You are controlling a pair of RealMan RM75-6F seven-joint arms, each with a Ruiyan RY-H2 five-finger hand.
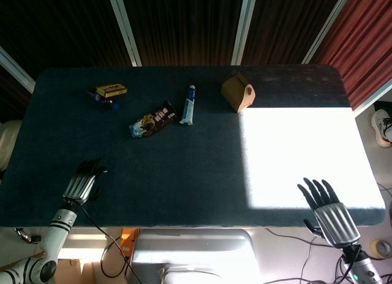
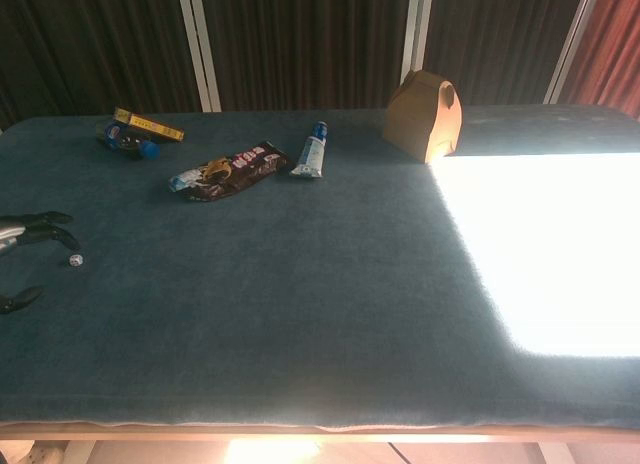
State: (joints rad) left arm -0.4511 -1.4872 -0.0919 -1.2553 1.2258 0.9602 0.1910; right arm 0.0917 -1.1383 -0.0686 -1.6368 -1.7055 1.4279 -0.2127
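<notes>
both robot hands (image 1: 86, 179) (image 1: 327, 204) spread — snack wrapper (image 1: 153, 120) well beyond.

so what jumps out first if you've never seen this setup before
The blazing patch of sunlight on the right half of the dark blue table grabs the eye first, with a brown cardboard box standing at its far corner. Next comes a loose row of small items along the far left: a yellow box, a dark snack wrapper and a white tube. Both hands hover near the front edge holding nothing, the left hand and the right hand with fingers spread.
</notes>
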